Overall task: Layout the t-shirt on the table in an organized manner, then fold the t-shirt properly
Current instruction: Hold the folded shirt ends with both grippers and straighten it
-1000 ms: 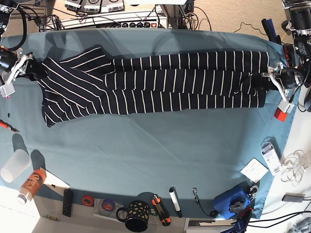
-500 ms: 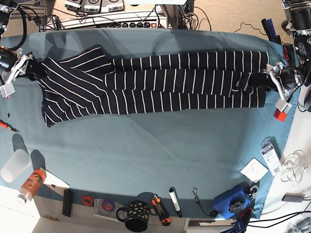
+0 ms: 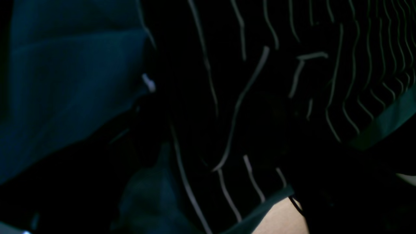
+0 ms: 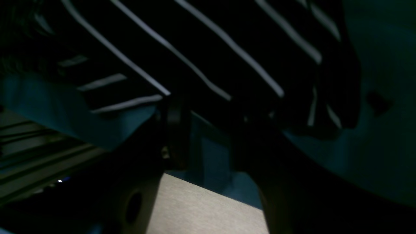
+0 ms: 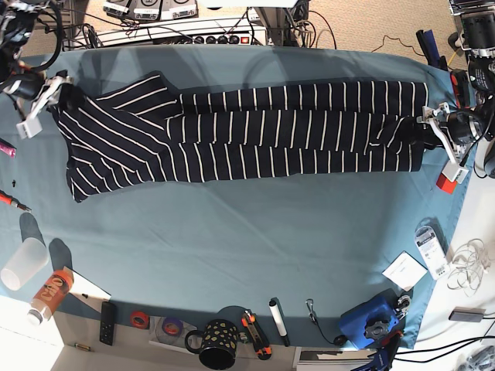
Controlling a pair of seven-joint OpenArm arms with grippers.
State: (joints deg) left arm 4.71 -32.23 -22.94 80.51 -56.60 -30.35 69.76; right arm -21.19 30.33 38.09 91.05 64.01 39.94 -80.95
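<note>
Teal table (image 5: pixel 255 224): striped t-shirt (image 5: pixel 255 131) stretched flat across far side.

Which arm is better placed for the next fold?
Right, probably. The right pincer is at the t-shirt collar end and looks shut on the cloth; the left pincer stands open at the hem end, holding nothing.

Shirt (image 5: pixel 247 131): one, striped. Surface (image 5: pixel 255 232): one, teal-covered. Hands: two, left hand (image 5: pixel 424 131), right hand (image 5: pixel 62 97).

Along the near edge:
- mug (image 5: pixel 213 344): one, dark, spotted
- tape rolls: two, red roll (image 5: pixel 139 319) and blue roll (image 5: pixel 171 326)
- remote (image 5: pixel 107 322): one
- can (image 5: pixel 49 294): one, orange
- cup (image 5: pixel 23 263): one, translucent
- marker (image 5: pixel 278 321): one, white
- cutter (image 5: pixel 256 335): one, orange and black
- blue tool (image 5: pixel 370 318): one
- cards: two, white card (image 5: pixel 404 271) and packet (image 5: pixel 430 250)
</note>
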